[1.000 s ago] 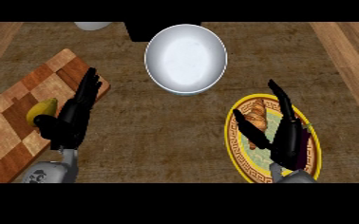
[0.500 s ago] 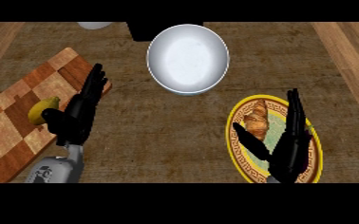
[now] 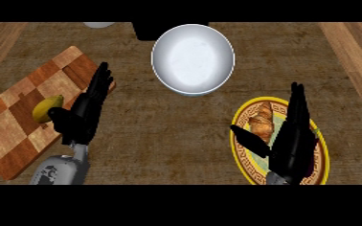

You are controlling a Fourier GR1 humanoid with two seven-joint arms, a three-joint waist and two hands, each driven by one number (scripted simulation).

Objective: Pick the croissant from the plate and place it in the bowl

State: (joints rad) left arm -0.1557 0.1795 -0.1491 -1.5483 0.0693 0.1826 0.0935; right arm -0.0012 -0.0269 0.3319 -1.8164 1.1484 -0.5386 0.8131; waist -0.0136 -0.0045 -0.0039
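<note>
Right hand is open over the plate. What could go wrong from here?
1. The right robot hand is open and the croissant lies beside its thumb, not gripped. Closing from here might push it across the plate instead of grasping it.
2. The bowl sits away from the plate, further up the counter and to the left. An early release could land the croissant on the rim or counter.

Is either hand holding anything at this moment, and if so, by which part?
Nothing is held. The right hand is open above the plate, the croissant lying free beside its thumb; the left hand is open too.
</note>
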